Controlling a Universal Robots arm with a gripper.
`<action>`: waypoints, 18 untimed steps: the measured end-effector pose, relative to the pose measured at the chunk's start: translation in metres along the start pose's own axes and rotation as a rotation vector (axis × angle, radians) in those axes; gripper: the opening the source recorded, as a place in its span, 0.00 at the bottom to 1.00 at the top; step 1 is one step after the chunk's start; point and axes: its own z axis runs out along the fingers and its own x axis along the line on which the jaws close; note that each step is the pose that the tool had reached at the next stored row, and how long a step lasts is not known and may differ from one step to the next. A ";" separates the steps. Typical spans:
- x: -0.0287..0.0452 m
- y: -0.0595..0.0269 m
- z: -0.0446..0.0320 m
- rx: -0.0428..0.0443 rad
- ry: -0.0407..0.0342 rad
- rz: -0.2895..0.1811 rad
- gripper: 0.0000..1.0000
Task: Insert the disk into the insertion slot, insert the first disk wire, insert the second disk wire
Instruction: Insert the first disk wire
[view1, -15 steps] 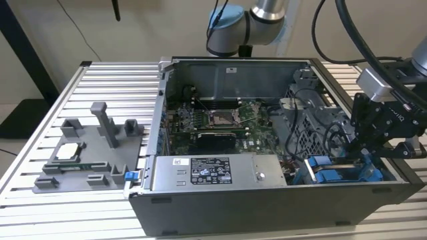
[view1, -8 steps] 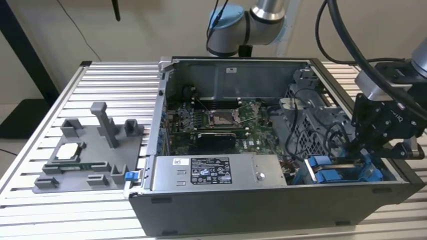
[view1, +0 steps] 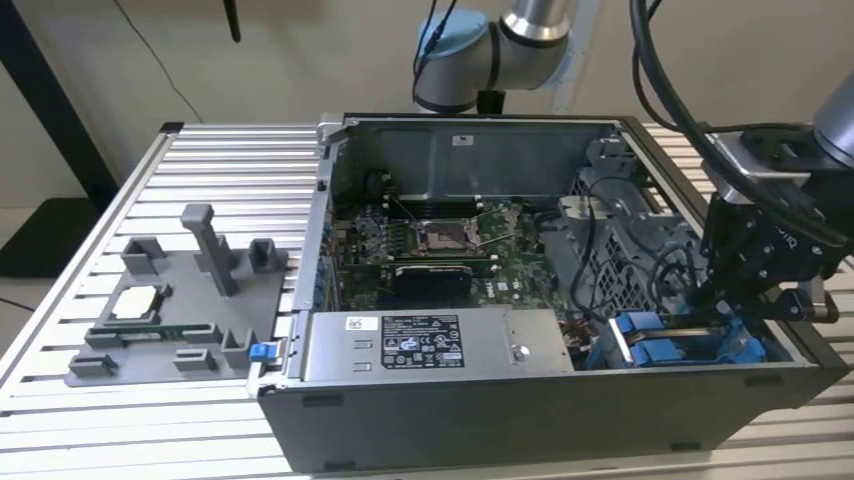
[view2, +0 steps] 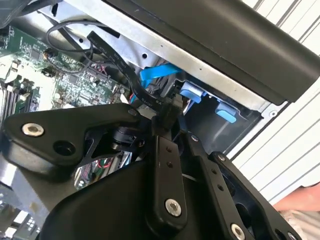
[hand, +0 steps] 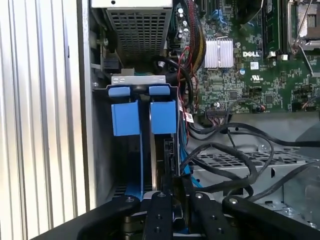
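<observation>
**Gripper at disk bay w/ wire**

Gripper, near PSU box, is clenched on the connector of a black disk wire. Disk, in its blue carrier, sits in insertion slot just beside PSU box, inside PC case.

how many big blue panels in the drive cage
2 blue panels, side by side in the first wrist view: one by the case wall, the other on the motherboard side. More may be hidden.
</observation>
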 end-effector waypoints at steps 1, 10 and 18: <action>-0.0001 0.0000 0.0007 0.0000 -0.0002 0.000 0.00; -0.0011 0.0026 -0.0158 -0.0001 -0.0009 0.001 1.00; -0.0022 0.0050 -0.0320 -0.0001 -0.0008 0.000 1.00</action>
